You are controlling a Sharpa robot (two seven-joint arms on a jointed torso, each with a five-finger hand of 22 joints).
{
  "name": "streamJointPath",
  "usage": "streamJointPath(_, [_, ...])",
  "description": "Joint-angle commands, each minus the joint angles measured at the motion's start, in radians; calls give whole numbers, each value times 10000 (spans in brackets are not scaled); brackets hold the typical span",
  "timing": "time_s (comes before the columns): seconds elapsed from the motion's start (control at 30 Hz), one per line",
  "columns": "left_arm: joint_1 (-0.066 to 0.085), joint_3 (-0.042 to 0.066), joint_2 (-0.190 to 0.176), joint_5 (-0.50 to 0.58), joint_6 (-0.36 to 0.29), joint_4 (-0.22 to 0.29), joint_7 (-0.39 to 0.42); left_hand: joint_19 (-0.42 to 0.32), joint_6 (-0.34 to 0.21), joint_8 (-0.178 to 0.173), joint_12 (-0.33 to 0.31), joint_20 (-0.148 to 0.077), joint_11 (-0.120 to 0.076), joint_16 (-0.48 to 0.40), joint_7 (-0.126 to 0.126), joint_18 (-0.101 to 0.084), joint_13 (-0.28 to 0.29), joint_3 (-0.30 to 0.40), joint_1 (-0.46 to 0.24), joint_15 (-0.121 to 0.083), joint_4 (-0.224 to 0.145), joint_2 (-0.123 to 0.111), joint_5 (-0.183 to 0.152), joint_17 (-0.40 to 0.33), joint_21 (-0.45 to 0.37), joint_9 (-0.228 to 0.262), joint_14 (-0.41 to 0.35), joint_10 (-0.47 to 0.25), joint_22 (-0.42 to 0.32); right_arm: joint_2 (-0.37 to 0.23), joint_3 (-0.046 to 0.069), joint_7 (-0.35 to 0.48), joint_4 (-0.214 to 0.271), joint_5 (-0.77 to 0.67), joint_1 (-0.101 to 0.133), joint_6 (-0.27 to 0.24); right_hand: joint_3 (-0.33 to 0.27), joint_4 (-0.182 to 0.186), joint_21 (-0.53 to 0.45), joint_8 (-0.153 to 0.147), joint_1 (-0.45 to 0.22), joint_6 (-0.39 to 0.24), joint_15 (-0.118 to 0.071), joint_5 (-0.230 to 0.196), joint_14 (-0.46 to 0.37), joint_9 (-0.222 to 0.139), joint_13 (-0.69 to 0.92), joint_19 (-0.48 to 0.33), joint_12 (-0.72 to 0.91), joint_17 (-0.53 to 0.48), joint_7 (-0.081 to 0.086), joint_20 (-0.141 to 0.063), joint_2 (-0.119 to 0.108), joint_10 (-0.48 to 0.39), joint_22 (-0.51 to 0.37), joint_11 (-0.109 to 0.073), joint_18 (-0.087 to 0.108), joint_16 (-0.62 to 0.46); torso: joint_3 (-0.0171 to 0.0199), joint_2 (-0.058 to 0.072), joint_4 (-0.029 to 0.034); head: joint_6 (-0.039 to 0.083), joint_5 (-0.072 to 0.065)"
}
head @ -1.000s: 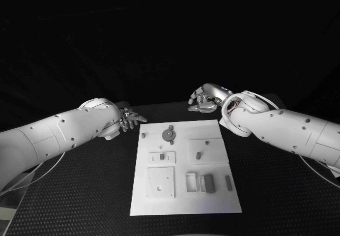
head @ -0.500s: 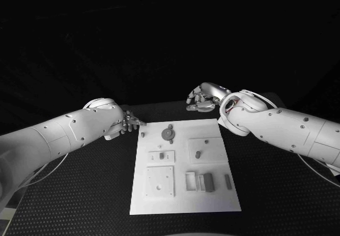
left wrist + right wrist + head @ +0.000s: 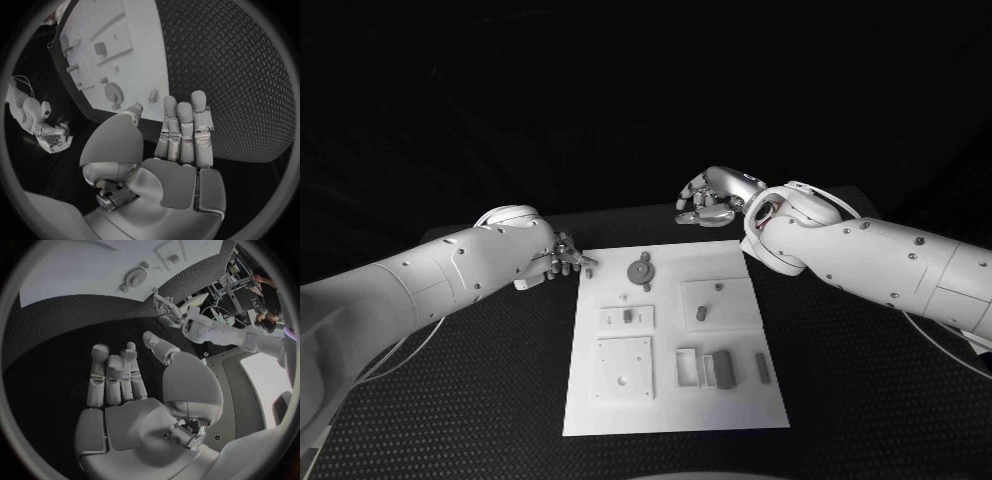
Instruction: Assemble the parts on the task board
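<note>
The white task board (image 3: 721,262) lies in the middle of the table. On it are a grey round disc (image 3: 642,270), a small peg (image 3: 590,272) near the far left corner, and small grey parts (image 3: 630,318) in raised squares. Grey blocks (image 3: 721,369) sit nearer me. My left hand (image 3: 564,260) hovers at the board's far left edge beside the peg, fingers straight and apart from the thumb, holding nothing (image 3: 181,145). My right hand (image 3: 711,198) hangs beyond the board's far edge over black table, and it too holds nothing (image 3: 125,385).
Black textured matting (image 3: 848,380) surrounds the board on all sides. In the left wrist view the board (image 3: 134,20) shows the disc (image 3: 113,92) and peg (image 3: 153,95) just past my fingertips. The right wrist view shows the board (image 3: 69,270) and disc (image 3: 134,276).
My left hand has drifted closer to the board's far left corner. The right hand has shifted slightly to the left behind the board. The parts have not moved.
</note>
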Motion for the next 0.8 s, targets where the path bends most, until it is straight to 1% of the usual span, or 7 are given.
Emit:
streamJointPath(0.03, [-86,1,39,70,224,-49,223,37,-61,53,30,-8,16,52,28,200,-23,-124,156,10,127,26,38,-18,-46,-28,-8,-75,26,6,6,67,32,-27,1,8,9,16,-16,-32,-9,2,-6,18,-27,-13,-13,40,16,-15,90,-11,35,-17,132,48,144,-43,-4,4,5,-9,-39])
streamJointPath(0.17, [-101,3,39,143,171,-44,287,46,-68,58,32,-7,20,62,30,201,-32,-184,202,11,135,52,43,-25,-51,-41,-5,-86,35,-8,6,62,36,-27,1,8,8,17,-16,-31,-9,2,-5,18,-27,-12,-13,40,16,-15,90,-10,36,-16,132,48,144,-43,-3,12,-5,-14,-57])
streamJointPath(0.37, [-100,4,54,135,130,-46,311,63,-65,73,50,-9,17,79,28,205,-41,-267,294,8,135,102,72,-36,-58,-62,2,-80,51,-15,6,56,46,-27,1,8,6,18,-16,-31,-10,2,-5,17,-25,-12,-13,41,18,-16,90,-10,37,-15,133,48,144,-42,4,-6,11,-43,-72])
streamJointPath(0.47, [-100,4,61,158,161,-40,330,74,-61,79,57,-11,15,88,26,207,-44,-293,321,6,137,119,81,-39,-57,-68,10,-75,57,-14,6,54,54,-29,1,8,6,18,-16,-31,-10,2,-5,18,-25,-12,-13,41,18,-16,90,-10,39,-14,134,48,144,-41,-3,-8,18,-48,-81])
streamJointPath(0.57, [-100,4,88,197,155,-71,355,88,-55,88,68,-14,12,101,22,209,-47,-322,361,2,137,155,86,-42,-57,-76,20,-67,66,-13,6,52,53,-30,1,10,6,18,-16,-30,-9,2,-4,18,-24,-12,-13,42,19,-16,90,-11,40,-14,134,49,144,-41,-1,-10,21,-56,-79])
streamJointPath(0.8, [-104,3,139,264,182,-124,433,122,-27,131,103,-23,-2,145,9,212,-68,-443,661,-12,122,352,118,-63,-63,-114,34,-59,114,4,6,43,41,-31,1,20,5,17,-15,-30,-7,2,-4,18,-24,-12,-14,42,20,-16,90,-11,42,-13,135,49,144,-41,1,-10,7,-57,-84])
